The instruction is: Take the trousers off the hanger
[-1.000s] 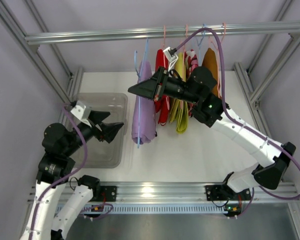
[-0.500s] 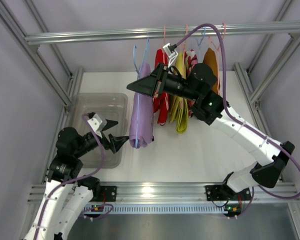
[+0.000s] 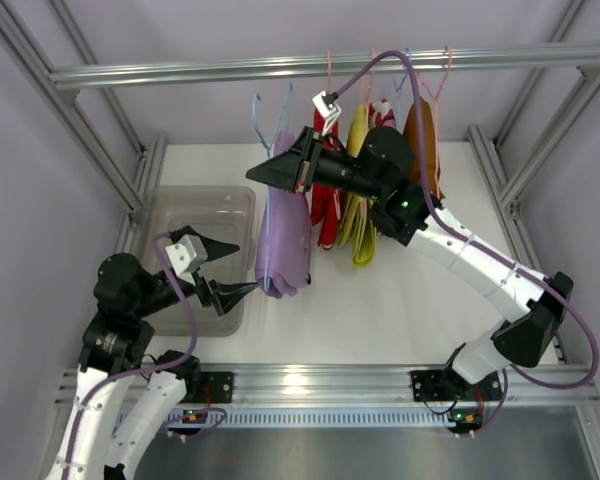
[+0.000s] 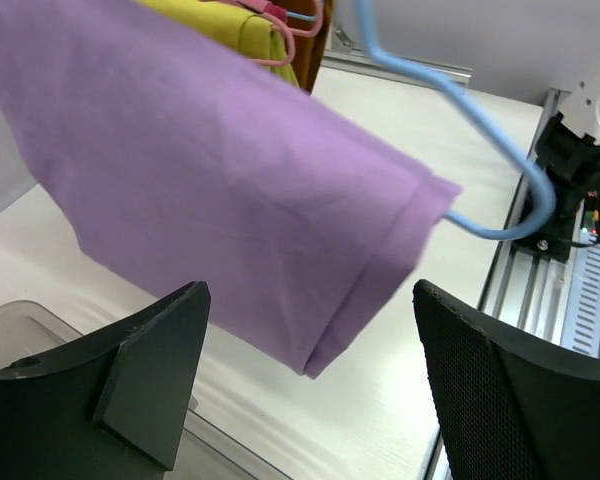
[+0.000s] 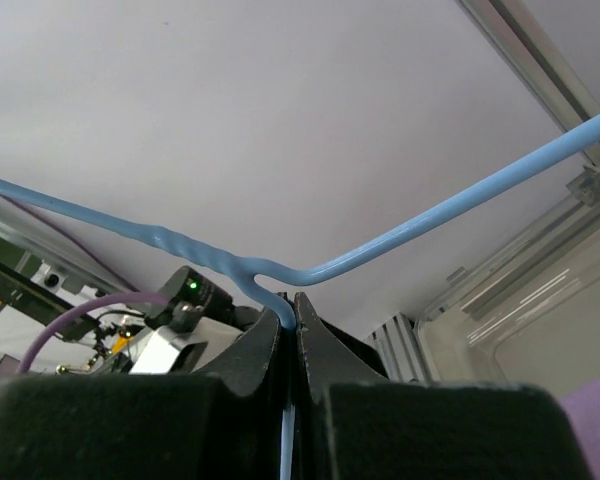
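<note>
right pincer (image 5: 288, 316) clamped shut on hanger (image 5: 430, 225), holding it up so lilac trousers (image 4: 210, 190) dangle below; left pincer (image 4: 308, 310) wide open, empty, hem just beyond its fingers, likely for pulling them off.

Left hand (image 3: 243, 267) low, spread wide, pointing right; right hand (image 3: 252, 174) raised high on its outstretched arm, pinched tight.

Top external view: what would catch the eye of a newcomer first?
The lilac trousers hang in the middle of the scene on a blue hanger, which the right hand pinches shut at its neck. The left hand is open just beside their lower hem, next to a clear bin.
</note>
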### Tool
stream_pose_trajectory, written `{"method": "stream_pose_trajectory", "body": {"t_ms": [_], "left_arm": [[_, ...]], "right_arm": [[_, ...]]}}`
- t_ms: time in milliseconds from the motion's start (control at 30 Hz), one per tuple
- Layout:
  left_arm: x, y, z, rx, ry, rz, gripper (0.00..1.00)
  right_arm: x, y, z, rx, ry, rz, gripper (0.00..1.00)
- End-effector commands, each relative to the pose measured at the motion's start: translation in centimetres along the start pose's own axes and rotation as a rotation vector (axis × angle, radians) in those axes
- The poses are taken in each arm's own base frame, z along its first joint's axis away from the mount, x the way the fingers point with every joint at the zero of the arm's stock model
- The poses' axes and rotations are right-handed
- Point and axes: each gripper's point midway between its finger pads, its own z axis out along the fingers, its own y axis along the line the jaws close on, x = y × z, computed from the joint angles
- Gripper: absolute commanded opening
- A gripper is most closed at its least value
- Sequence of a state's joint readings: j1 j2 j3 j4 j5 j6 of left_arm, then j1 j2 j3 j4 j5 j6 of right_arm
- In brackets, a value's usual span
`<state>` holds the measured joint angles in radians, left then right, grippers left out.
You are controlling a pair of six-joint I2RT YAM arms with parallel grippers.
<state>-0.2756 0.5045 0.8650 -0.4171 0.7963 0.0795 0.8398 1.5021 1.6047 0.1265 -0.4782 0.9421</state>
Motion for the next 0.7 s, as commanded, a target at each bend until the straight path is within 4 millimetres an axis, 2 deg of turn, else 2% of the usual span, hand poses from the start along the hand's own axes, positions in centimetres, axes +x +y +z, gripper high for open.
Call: {"method": "stream_pose_trajectory", "body": {"t_ms": [0,67,200,267,333,533,667], "left_arm": [[-0.1,-1.8,-1.0,0.070,0.037,0.042,0.88],[-0.8,-1.1,-1.2,0.015,0.001,0.054,0.88],[-0.8,3.8,-1.2,-0.250,-0.037,0.059,0.86],[-0.3,4.9,-1.2,-0.303,-0.043,0.056,0.85],[-0.8,5.7,-1.2,-0.343,-0.086,0.059,0.84],[1.0,3.7,-0.1,-0.218,-0.090,0.025,0.84],[1.7,3.8,-0.1,-0.225,-0.089,0.021,0.84]], "right_arm": [[-4.5,4.7,-0.2,-0.136,-0.135,-0.072,0.00],[-4.5,4.6,0.0,-0.136,-0.134,-0.068,0.00],[-4.6,4.7,0.2,-0.140,-0.132,-0.062,0.00],[-4.6,4.7,0.2,-0.139,-0.131,-0.057,0.00],[-4.6,4.8,0.2,-0.138,-0.134,-0.053,0.00],[-5.0,5.1,0.3,-0.142,-0.142,-0.056,0.00],[-5.0,5.0,0.4,-0.142,-0.140,-0.049,0.00]]}}
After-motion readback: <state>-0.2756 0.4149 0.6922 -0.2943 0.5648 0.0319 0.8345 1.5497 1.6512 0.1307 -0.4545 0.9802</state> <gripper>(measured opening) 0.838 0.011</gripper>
